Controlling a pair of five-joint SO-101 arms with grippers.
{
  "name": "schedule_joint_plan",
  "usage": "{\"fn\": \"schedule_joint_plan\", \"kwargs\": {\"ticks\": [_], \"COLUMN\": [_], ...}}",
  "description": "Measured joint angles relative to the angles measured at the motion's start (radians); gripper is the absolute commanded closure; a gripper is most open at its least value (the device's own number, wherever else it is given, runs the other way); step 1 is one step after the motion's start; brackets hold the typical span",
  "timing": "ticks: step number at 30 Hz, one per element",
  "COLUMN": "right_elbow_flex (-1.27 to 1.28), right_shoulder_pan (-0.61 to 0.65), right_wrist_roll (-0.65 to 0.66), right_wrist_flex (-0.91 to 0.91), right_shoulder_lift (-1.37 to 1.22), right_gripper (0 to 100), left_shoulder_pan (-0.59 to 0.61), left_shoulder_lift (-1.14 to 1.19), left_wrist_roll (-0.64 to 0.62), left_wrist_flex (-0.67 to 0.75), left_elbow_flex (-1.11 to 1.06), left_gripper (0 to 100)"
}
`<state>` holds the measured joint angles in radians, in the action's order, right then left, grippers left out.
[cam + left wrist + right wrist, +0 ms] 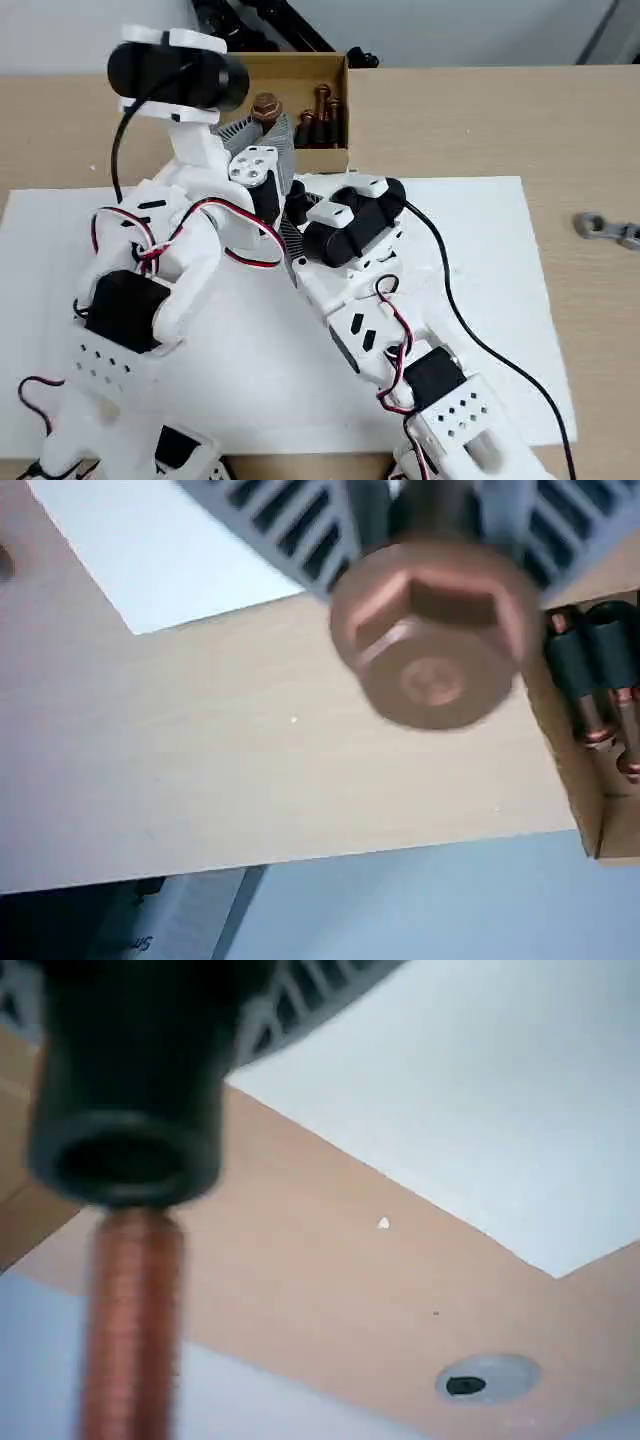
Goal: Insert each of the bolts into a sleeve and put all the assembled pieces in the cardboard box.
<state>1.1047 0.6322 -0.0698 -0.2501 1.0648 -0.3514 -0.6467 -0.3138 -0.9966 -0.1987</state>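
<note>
Bolt [430,630] is locked in your left gripper [265,128]: the ribbed grey fingers [285,520] are clamped tight just behind its copper hex head, and it hangs right at the near edge of the cardboard box [295,68]. Your right gripper [293,225] is closed round the black sleeve [130,1090], just beside the left one at the far edge of the white sheet [480,300]. From the right wrist you see a threaded copper shank [130,1330] running straight up to the sleeve's open mouth; whether its tip is inside, you cannot tell. In the box, several assembled pieces [322,112] stand bunched against the right wall. Out on the bare table [590,130], well apart from both arms, lies a metal spanner [605,228].
</note>
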Motion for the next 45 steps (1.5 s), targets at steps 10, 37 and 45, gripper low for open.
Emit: {"fn": "schedule_joint_plan", "kwargs": {"ticks": [10,37,45], "right_elbow_flex": [0.002,0.002,0.002], "right_shoulder_pan": [-0.002,-0.005,-0.003], "right_wrist_roll": [0.0,0.0,0.0], "right_wrist_flex": [-0.002,-0.002,-0.002], "right_shoulder_lift": [-0.002,-0.002,-0.002], "right_gripper": [99.5,99.5,99.5], "left_shoulder_pan": [0.002,-0.064,-0.066], "left_shoulder_lift": [0.0,-0.002,0.0], "left_wrist_roll": [-0.049,-0.048,-0.04], "left_wrist_flex": [0.015,-0.017,-0.046], "left_elbow_flex": [-0.017,-0.172,-0.133], "left_gripper": [99,99,86]}}
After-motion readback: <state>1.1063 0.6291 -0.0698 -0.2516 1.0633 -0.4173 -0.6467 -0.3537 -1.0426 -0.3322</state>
